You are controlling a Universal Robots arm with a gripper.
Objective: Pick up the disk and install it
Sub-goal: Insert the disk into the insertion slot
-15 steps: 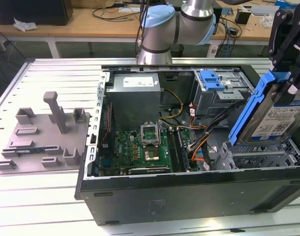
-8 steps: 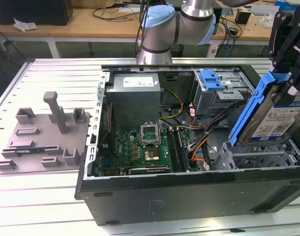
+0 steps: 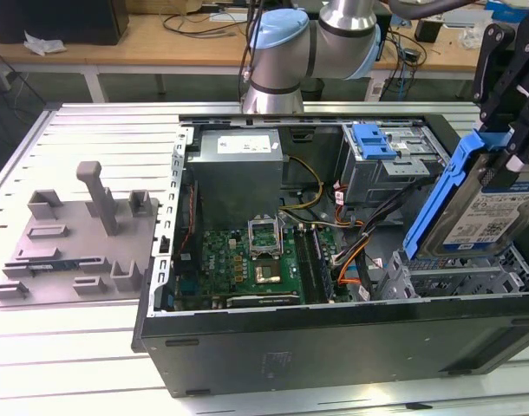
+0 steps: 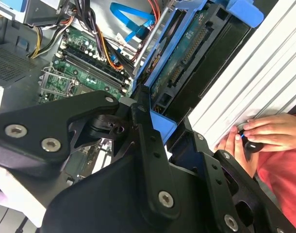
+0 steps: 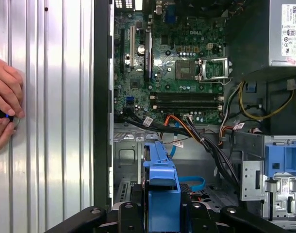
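Ribbed metal counter (image 3: 74, 364) carries one open black computer case (image 3: 334, 347). One disk (image 3: 486, 212) in its blue frame hangs tilted over the case's drive bay at the exterior view's right. Its long axis is steep, lower end toward the bay, label facing out, far edge cut off. One gripper (image 3: 512, 147) is clamped on its top end. Two hands (image 5: 6, 90) rest on the counter around a small dark object (image 4: 252, 144), hard to make out.

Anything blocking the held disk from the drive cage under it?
Nothing solid visible. The blue-framed silver disk, gripped by the black fingers, hangs tilted over the grey metal cage; a blue cable loop lies close beside it.
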